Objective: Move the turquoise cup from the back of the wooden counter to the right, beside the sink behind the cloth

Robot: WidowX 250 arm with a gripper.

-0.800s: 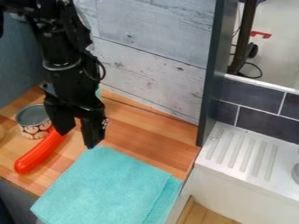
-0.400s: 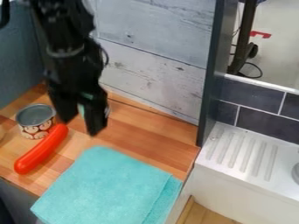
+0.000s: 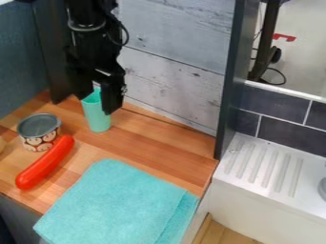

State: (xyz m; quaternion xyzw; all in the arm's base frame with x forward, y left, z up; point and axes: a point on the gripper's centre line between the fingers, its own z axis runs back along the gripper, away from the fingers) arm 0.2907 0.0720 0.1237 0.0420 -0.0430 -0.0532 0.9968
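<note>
My gripper (image 3: 96,104) hangs at the upper left over the back of the wooden counter, its two fingers spread apart. Directly beneath and partly behind it stands a mint-green cup (image 3: 96,119), upright, its upper part partly hidden by the fingers. Whether the fingers touch the cup, I cannot tell. To the left is an open-looking tin can (image 3: 39,133) with a patterned label. A red sausage-shaped toy (image 3: 45,163) lies slanted beside the can. A folded turquoise cloth (image 3: 121,205) covers the counter's front part.
The wooden counter (image 3: 159,150) meets a whitewashed plank wall (image 3: 172,71) at the back. A dark upright panel (image 3: 229,81) bounds it on the right, with a white ridged sink drainboard (image 3: 264,167) beyond. A pale object (image 3: 3,144) shows at the left edge.
My gripper has moved up and back, away from the cloth and the red toy, to over the green cup. More of the cup is now visible; the objects have stayed put.
</note>
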